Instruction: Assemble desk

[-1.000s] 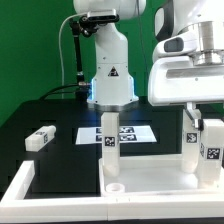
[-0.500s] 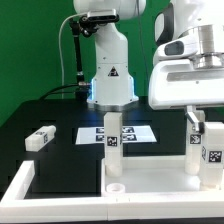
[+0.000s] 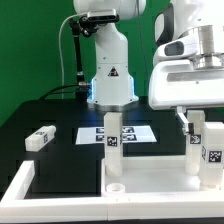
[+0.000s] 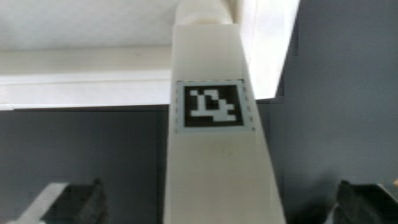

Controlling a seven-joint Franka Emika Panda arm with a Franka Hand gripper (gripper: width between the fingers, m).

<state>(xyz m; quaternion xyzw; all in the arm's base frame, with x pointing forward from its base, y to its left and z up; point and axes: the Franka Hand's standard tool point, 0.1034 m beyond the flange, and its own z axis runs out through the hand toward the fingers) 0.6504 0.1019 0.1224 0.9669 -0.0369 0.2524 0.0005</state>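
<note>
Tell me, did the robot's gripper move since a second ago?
Yes. The gripper opened: its dark finger shifted toward the exterior view's left, away from the upright desk leg, which stayed put.

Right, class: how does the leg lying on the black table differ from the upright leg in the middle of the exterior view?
Pose: the lying leg rests on its side; the middle leg stands upright. Place: the lying leg sits on the bare table, apart from the tabletop; the middle leg stands at the tabletop's corner. Both are white, square-sided legs.
</note>
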